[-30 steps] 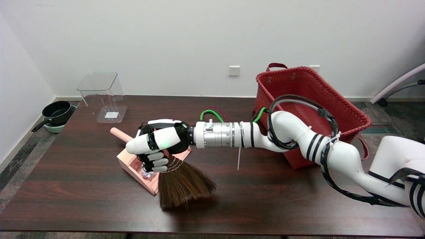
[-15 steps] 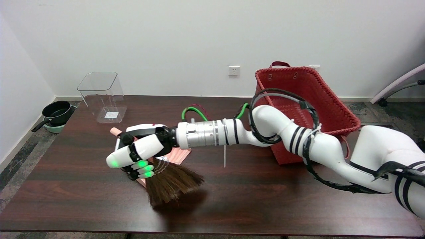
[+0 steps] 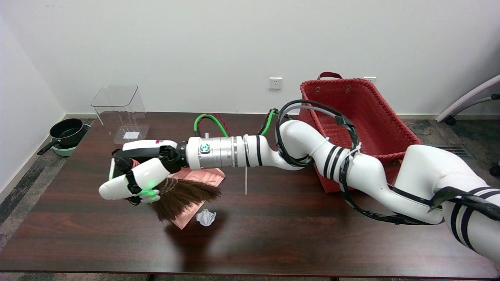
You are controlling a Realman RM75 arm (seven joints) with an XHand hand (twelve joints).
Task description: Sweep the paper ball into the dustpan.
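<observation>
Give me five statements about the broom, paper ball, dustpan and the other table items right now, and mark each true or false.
1. The right hand holds the broom. True.
2. The paper ball lies inside the dustpan. False: it sits on the table beside the dustpan's edge.
3. The red basket stands on the table's right side. True.
4. The clear container lies tipped over. False: it stands upright.
5. The broom bristles cover the paper ball. False: the ball lies clear of them.

I see a red woven basket point(image 3: 363, 117) at the table's point(image 3: 312, 234) right, a clear container point(image 3: 119, 113) far left, a black pan point(image 3: 68, 132) on the floor.
</observation>
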